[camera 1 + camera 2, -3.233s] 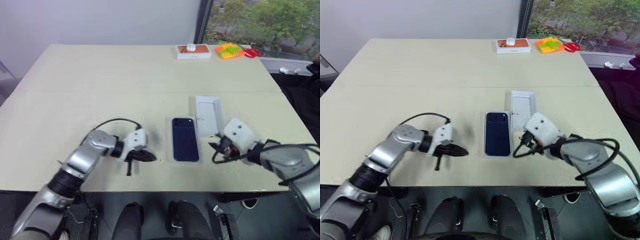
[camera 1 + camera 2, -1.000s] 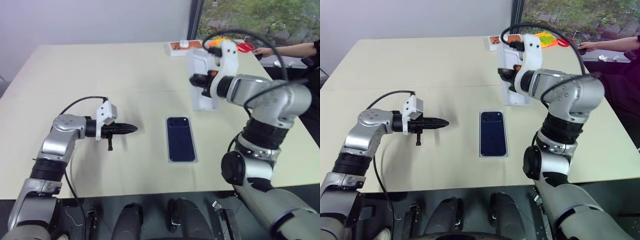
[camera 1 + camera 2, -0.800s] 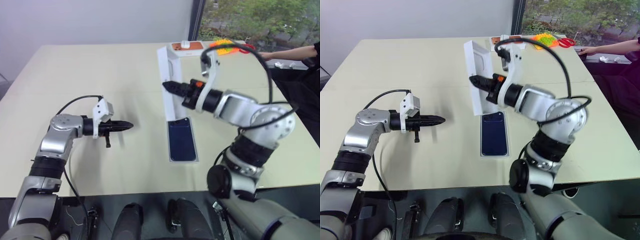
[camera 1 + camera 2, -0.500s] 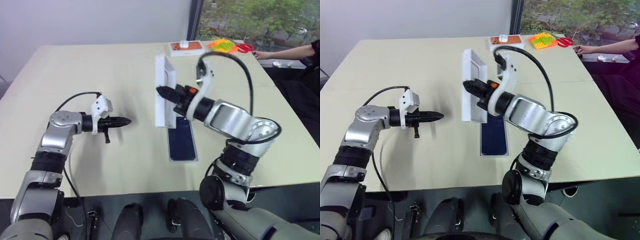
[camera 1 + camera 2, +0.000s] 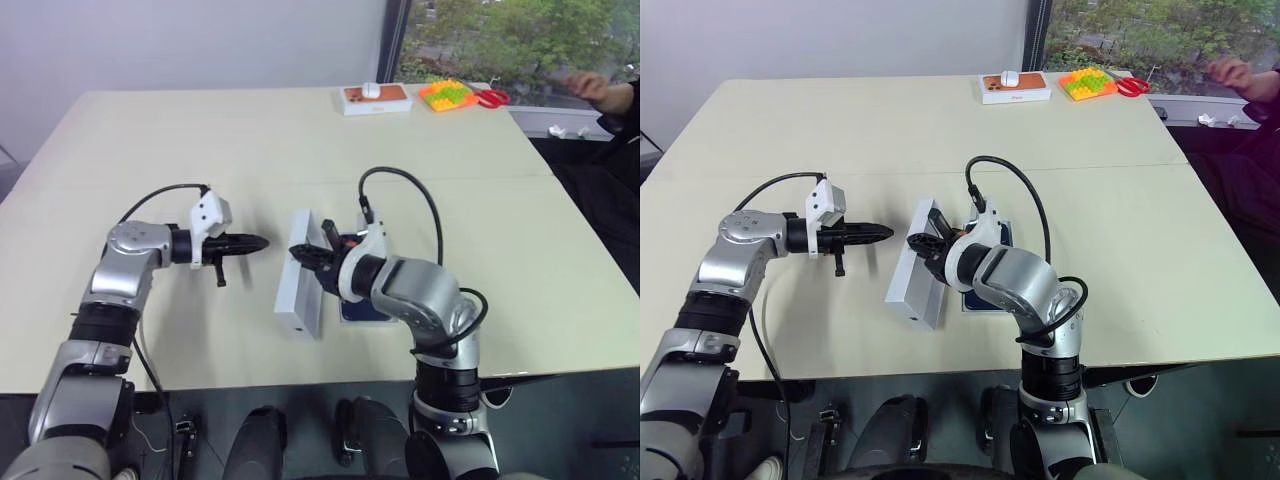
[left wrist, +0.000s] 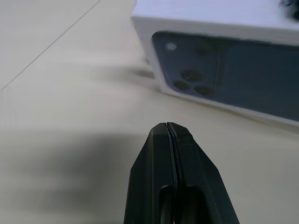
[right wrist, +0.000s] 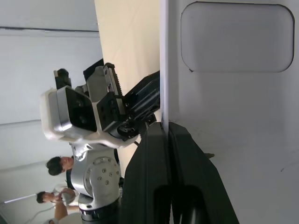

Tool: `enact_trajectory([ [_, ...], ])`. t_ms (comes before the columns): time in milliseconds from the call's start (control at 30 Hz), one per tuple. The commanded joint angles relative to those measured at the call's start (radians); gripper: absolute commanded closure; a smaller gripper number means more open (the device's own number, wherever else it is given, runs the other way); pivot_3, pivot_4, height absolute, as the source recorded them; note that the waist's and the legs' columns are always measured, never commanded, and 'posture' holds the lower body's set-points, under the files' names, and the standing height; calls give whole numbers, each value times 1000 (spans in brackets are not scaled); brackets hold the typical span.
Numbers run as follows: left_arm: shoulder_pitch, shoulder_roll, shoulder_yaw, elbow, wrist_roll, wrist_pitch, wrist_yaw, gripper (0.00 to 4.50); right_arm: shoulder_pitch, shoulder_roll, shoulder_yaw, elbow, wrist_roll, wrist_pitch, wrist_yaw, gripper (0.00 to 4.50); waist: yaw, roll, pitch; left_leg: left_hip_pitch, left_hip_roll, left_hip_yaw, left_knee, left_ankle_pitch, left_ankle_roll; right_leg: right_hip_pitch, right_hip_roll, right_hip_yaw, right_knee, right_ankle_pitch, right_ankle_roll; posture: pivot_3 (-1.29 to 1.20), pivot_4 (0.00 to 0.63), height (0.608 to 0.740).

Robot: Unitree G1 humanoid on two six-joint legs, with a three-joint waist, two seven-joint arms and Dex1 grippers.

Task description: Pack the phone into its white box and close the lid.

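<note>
While the right claw (image 5: 300, 253) pinches the lid (image 5: 299, 287), tilted on edge lengthwise beside the phone (image 6: 224, 74), left claw (image 5: 258, 242) closed empty.

Left arm reaches out from the robot's left side, forearm roughly level above the tabletop (image 5: 150, 130); left end effector (image 5: 258, 242) hangs to the left of the lid (image 5: 300, 288), apart from it, fingers pressed together with nothing between them, tips aimed toward the lid and slightly downward. Right arm is folded in toward the robot's centre, elbow low, forearm pointing left across the body. Right end effector (image 5: 298, 252) sits at the lid's upper edge, fingers (image 7: 154, 154) clamped on the lid's thin wall, one either side of it. A black cable loops above the right wrist.
</note>
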Motion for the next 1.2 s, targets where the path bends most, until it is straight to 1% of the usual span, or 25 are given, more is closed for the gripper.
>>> enact_trajectory([
  [33,20,-18,-15,-110,-35,40,-12,4500,-21,-38,-26,-33,25,-5,50,3600,0,0,0,0,0,0,0,0,0,0,0,0,0,0,0,0,150,740],
  [100,37,-22,-22,-154,-46,70,-20,4500,-33,-69,-36,-30,25,-4,67,2598,-1,0,0,0,0,0,0,0,0,0,-1,0,-1,0,0,0,150,740],
  [133,51,-23,-30,-188,-60,94,-30,4500,-43,-99,-44,-28,25,-1,78,2186,-2,0,0,0,-1,0,0,0,0,0,-1,1,-1,0,0,0,150,740],
  [167,64,-24,-35,-222,-78,123,-39,4500,-53,-126,-52,-27,25,1,92,1581,-2,0,0,0,0,0,0,0,0,0,-1,1,-1,0,0,0,150,740],
  [233,85,-23,-42,-278,-108,174,-53,4500,-72,-194,-57,-27,25,16,124,598,-2,0,0,0,0,0,0,0,0,0,-1,1,0,0,0,0,150,740],
  [367,113,-22,-58,-341,-120,209,-58,4500,-111,-392,-35,-26,23,69,219,598,1,1,0,0,-1,0,0,0,0,0,1,0,0,0,0,0,150,740],
  [467,126,-45,-69,-399,-151,254,-43,4500,-118,-569,-29,-40,-54,127,324,598,3,1,0,0,-1,0,0,0,0,0,1,0,0,0,0,0,150,740],
  [533,133,-54,-77,-431,-163,275,-32,4500,-106,-647,-38,-45,-89,136,390,598,4,1,0,0,-2,1,0,0,0,0,1,0,-1,0,0,0,150,740],
  [667,147,-89,-115,-474,-147,285,10,4500,-61,-852,-52,-80,-264,207,574,598,5,1,0,0,-2,3,0,0,1,0,1,0,-2,-2,3,0,150,740],
  [733,149,-110,-137,-481,-128,283,42,4500,-32,-933,-52,-100,-357,223,664,598,8,1,0,-1,-2,4,0,0,1,0,1,0,-2,-2,3,0,150,740],
  [833,145,-128,-159,-473,-104,276,81,4500,-3,-994,-35,-133,-464,231,782,598,4,0,0,0,-2,4,0,0,1,0,2,0,-3,-2,4,0,150,740],
  [900,143,-130,-153,-465,-105,271,93,4500,5,-1014,-24,-153,-531,231,849,598,2,1,0,0,-2,4,0,0,1,0,3,0,-3,-2,4,0,150,740],
  [1000,119,-119,-87,-446,-158,329,110,4500,13,-1076,8,-198,-680,228,967,598,6,1,1,1,-1,3,0,0,1,0,6,0,-3,-2,3,0,150,740],
  [1167,94,-79,-7,-426,-203,379,134,4500,35,-1120,37,-242,-848,218,1106,598,5,1,1,0,1,2,0,0,1,0,8,0,-3,-2,3,0,150,740],
  [1200,92,-60,7,-414,-203,389,136,4500,40,-1121,40,-250,-871,217,1130,827,3,1,1,0,1,2,0,0,1,0,8,0,-3,-2,3,0,150,740],
])
